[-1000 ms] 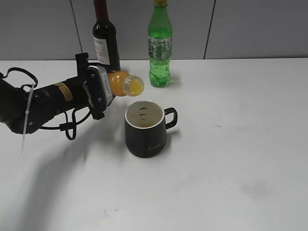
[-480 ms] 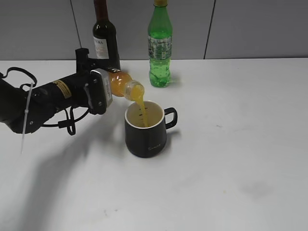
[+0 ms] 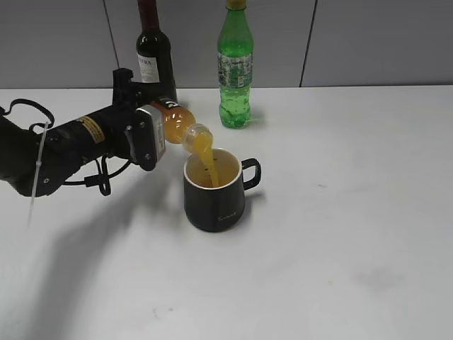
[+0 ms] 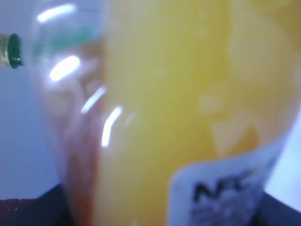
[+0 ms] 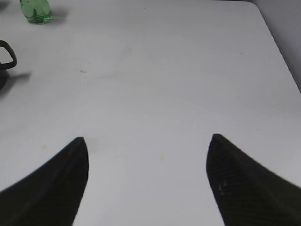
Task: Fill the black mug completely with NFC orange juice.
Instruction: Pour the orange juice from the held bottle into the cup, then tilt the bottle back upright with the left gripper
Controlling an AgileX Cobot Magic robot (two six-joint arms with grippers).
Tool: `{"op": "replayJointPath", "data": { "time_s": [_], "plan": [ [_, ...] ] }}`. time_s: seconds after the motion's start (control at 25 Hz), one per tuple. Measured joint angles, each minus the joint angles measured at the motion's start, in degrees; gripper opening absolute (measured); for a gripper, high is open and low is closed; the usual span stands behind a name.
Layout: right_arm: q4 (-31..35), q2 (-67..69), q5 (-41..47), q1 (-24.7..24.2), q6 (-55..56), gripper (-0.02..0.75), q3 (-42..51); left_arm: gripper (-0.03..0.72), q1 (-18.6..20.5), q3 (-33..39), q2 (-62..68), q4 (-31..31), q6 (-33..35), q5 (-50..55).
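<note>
The black mug (image 3: 215, 193) stands on the white table (image 3: 340, 227), handle to the right, white inside. My left gripper (image 3: 151, 134) is shut on the NFC orange juice bottle (image 3: 177, 123), tipped mouth-down to the right. Orange juice (image 3: 203, 150) streams from its mouth into the mug. The bottle fills the left wrist view (image 4: 178, 108), blurred, with its white label at the bottom right. My right gripper (image 5: 147, 150) is open and empty over bare table; the mug's handle (image 5: 6, 55) shows at that view's left edge.
A dark wine bottle (image 3: 154, 57) and a green soda bottle (image 3: 235, 67) stand at the back of the table, behind my left gripper and the mug. The green bottle's base also shows in the right wrist view (image 5: 35, 11). A grey panel wall closes off the back.
The bottle has tipped further mouth-down. One second ago no juice fell; now a stream runs into the mug.
</note>
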Motion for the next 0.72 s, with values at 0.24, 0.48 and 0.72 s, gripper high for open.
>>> {"op": "replayJointPath", "data": {
  "time_s": [0.24, 0.48, 0.72],
  "plan": [
    [0.0, 0.0, 0.0, 0.0, 0.0, 0.592, 0.0, 0.471, 0.0, 0.0, 0.0, -1.3, 1.8, -2.0],
    [0.0, 0.0, 0.0, 0.0, 0.0, 0.592, 0.0, 0.471, 0.0, -0.7, 0.0, -2.2, 3.2, -2.1],
    [0.0, 0.0, 0.0, 0.0, 0.0, 0.592, 0.0, 0.471, 0.0, -1.6, 0.0, -2.4, 5.7, -2.4]
  ]
}}
